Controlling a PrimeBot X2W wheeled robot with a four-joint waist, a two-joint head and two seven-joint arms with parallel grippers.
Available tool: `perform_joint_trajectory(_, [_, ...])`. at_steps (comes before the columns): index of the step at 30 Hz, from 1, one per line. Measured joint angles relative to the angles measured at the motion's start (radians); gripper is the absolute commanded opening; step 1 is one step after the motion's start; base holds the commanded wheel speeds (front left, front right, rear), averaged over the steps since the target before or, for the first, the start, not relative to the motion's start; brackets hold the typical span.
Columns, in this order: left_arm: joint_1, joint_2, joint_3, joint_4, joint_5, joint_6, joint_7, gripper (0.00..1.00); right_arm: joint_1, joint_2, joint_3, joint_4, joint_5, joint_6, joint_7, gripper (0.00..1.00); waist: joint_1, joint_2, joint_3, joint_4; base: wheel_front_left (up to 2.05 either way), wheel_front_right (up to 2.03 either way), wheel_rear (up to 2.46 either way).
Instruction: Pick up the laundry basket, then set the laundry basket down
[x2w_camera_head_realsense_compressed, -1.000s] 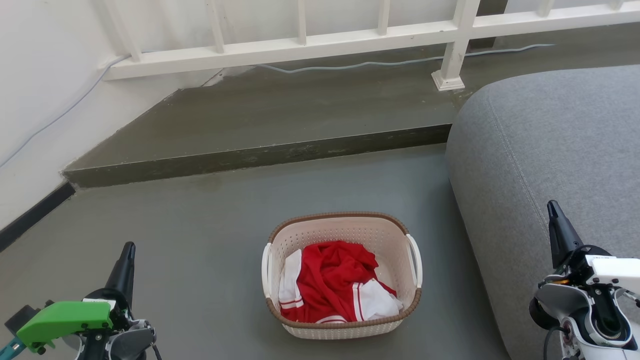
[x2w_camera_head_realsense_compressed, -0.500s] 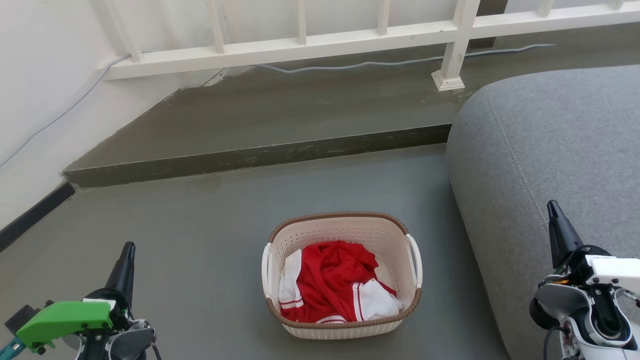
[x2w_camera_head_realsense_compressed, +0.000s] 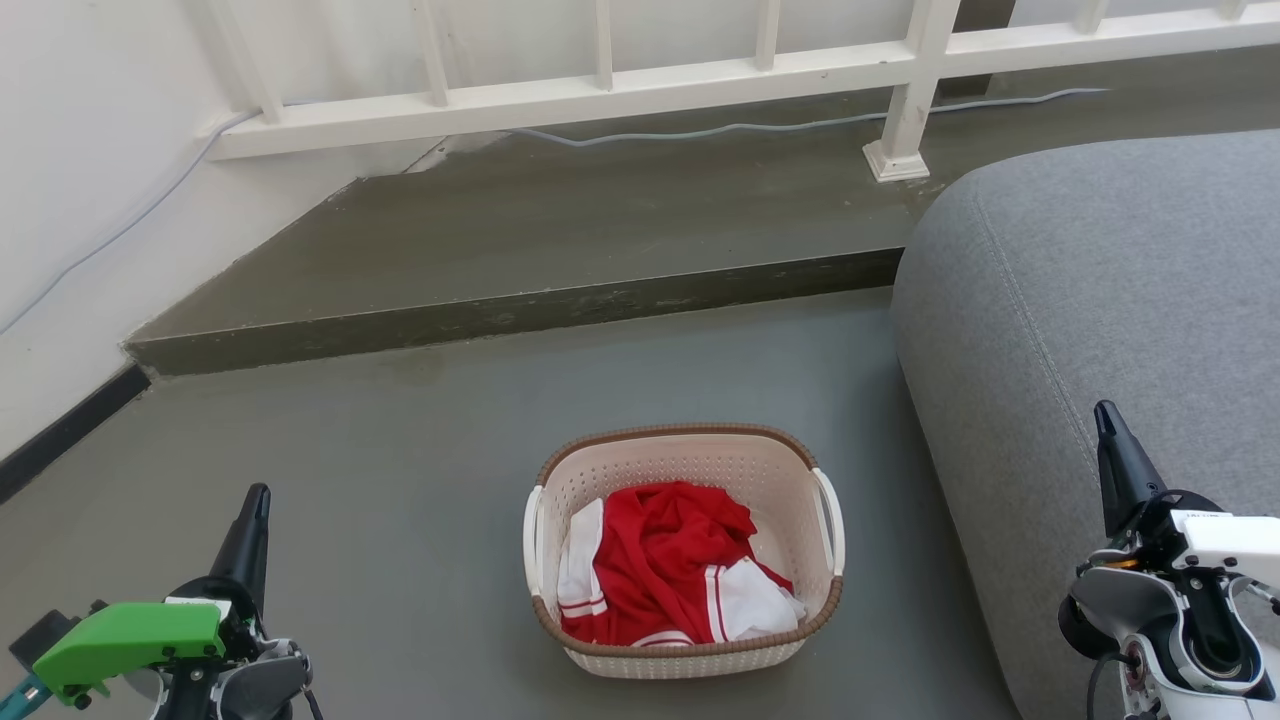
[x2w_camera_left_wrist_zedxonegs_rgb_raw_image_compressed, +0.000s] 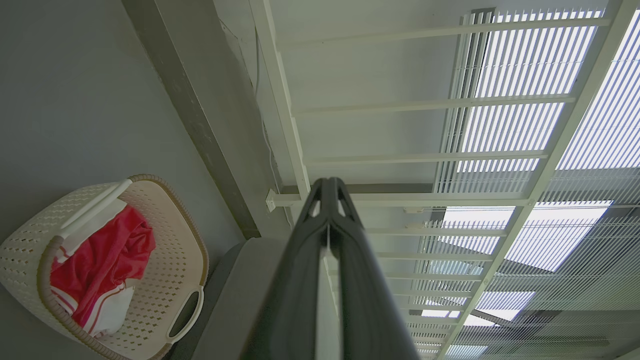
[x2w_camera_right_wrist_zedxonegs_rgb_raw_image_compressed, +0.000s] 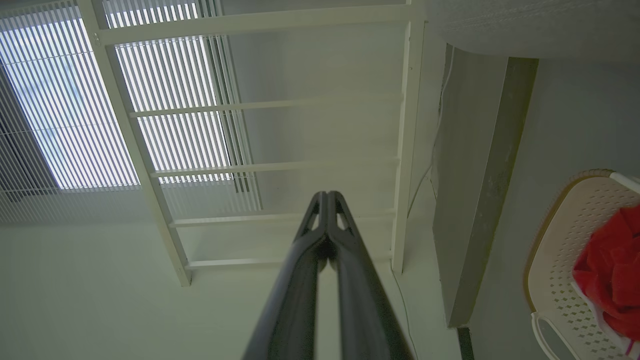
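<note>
The laundry basket (x2w_camera_head_realsense_compressed: 690, 455) stands on the grey floor in the head view's lower middle, cream with a brown rim and white side handles, holding red and white clothing (x2w_camera_head_realsense_compressed: 665, 560). My left gripper (x2w_camera_head_realsense_compressed: 257, 495) is at the lower left, well clear of the basket, fingers together and holding nothing. My right gripper (x2w_camera_head_realsense_compressed: 1103, 412) is at the lower right in front of the sofa, also shut and empty. The left wrist view has the basket (x2w_camera_left_wrist_zedxonegs_rgb_raw_image_compressed: 180, 240) at its lower left beside the closed left gripper (x2w_camera_left_wrist_zedxonegs_rgb_raw_image_compressed: 328, 182). In the right wrist view the basket (x2w_camera_right_wrist_zedxonegs_rgb_raw_image_compressed: 555, 250) sits at the right edge, away from the right gripper (x2w_camera_right_wrist_zedxonegs_rgb_raw_image_compressed: 326, 195).
A grey sofa (x2w_camera_head_realsense_compressed: 1110, 290) fills the right side, close to the basket. A raised concrete step (x2w_camera_head_realsense_compressed: 520, 310) crosses behind the basket, with a white railing (x2w_camera_head_realsense_compressed: 700, 80) and a cable (x2w_camera_head_realsense_compressed: 760, 127) beyond. A white wall (x2w_camera_head_realsense_compressed: 80, 180) borders the left.
</note>
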Motion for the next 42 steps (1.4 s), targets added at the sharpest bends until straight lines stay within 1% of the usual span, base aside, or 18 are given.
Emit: perform_joint_trajectory(42, [0.0, 0.0, 0.001, 0.0, 0.0, 0.0, 0.0, 0.0, 0.0, 0.0, 0.0, 0.0, 0.0, 0.0, 0.0, 0.0, 0.0, 0.0, 0.0, 0.0, 0.0, 0.0, 0.0])
